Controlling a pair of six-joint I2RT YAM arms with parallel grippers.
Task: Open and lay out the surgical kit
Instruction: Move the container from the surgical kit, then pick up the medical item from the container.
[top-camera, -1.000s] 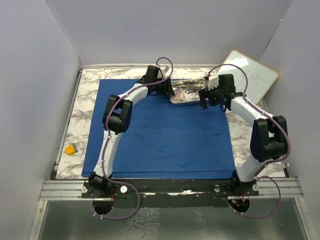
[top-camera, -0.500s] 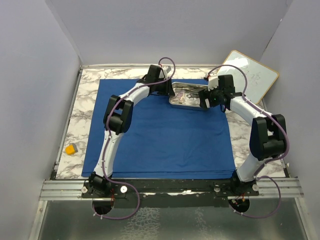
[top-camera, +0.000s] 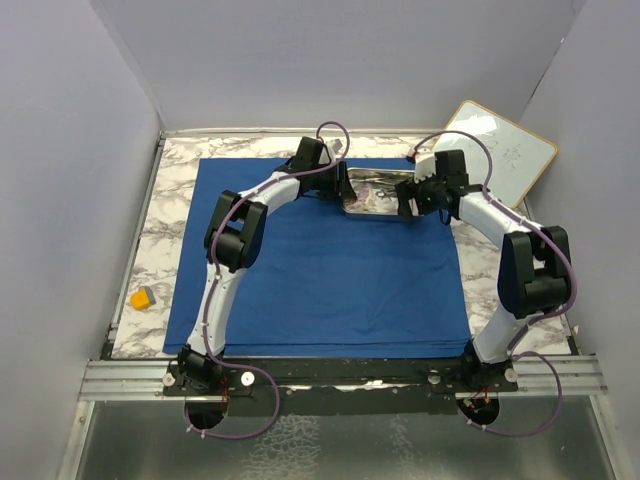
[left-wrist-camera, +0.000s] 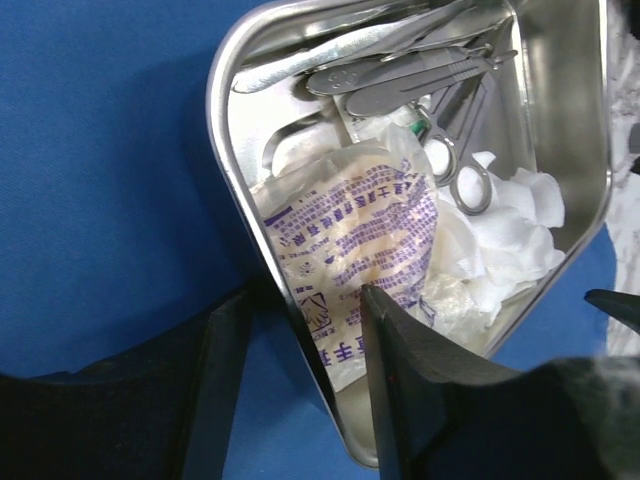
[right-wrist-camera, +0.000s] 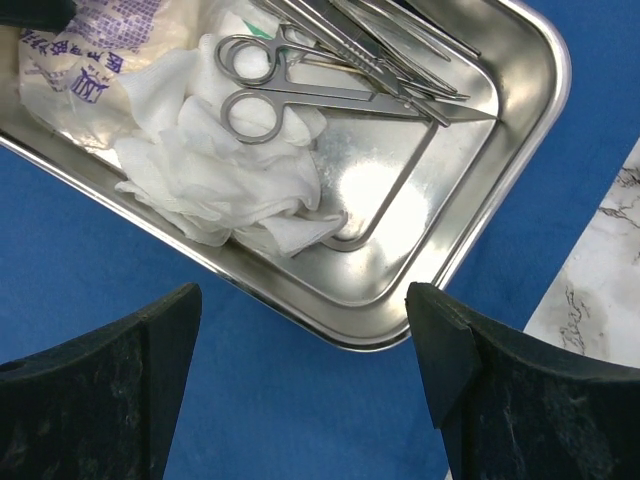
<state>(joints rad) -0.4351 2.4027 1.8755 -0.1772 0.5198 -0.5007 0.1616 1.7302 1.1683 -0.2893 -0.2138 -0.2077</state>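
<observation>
The royal-blue cloth (top-camera: 320, 270) lies spread flat on the table. On its far right part sits the steel tray (top-camera: 380, 214), which holds scissors (right-wrist-camera: 270, 85), forceps (left-wrist-camera: 400, 70), white gauze (right-wrist-camera: 230, 175) and a printed clear packet (left-wrist-camera: 360, 230). My left gripper (left-wrist-camera: 300, 300) straddles the tray's left rim (left-wrist-camera: 225, 130). One finger is outside over the cloth and the other is inside over the packet, with a gap left at the rim. My right gripper (right-wrist-camera: 302, 300) hangs wide open over the tray's right corner (right-wrist-camera: 400, 330), touching nothing.
A wood-framed whiteboard (top-camera: 497, 150) leans at the back right, close behind the right arm. A small yellow-orange block (top-camera: 143, 297) lies on the marble tabletop (top-camera: 170, 190) left of the cloth. Grey walls close in the left, far and right sides.
The left gripper has slid right onto the tray's left end; its jaws narrowed, then widened again. The right gripper has hardly moved, still wide open.
</observation>
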